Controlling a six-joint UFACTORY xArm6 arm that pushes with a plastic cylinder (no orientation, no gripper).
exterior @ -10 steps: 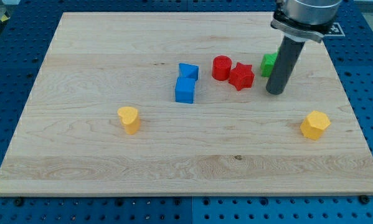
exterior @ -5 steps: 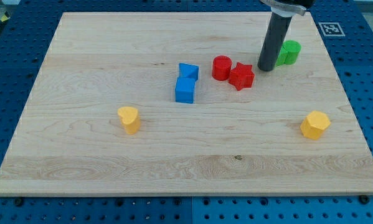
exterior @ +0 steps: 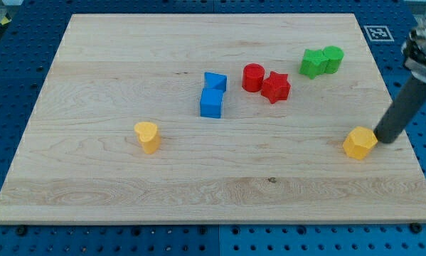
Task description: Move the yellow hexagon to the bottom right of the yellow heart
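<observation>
The yellow hexagon (exterior: pixel 359 143) sits near the board's right edge, low in the view. The yellow heart (exterior: pixel 147 136) sits far off at the left of the board, at about the same height. My tip (exterior: pixel 385 138) rests on the board just to the right of the hexagon, close to or touching its right side. The rod rises from there up and to the right.
A blue triangular block (exterior: pixel 215 81) and a blue cube (exterior: pixel 211 103) sit at the middle. A red cylinder (exterior: pixel 252 77) and a red star (exterior: pixel 275 87) lie to their right. Two green blocks (exterior: pixel 321 61) sit at the top right. The board's right edge (exterior: pixel 400 142) is close to my tip.
My tip swung from beside the red star, up past the green blocks, then down to the right side of the yellow hexagon. One green block has moved up to the other; no other block has visibly moved.
</observation>
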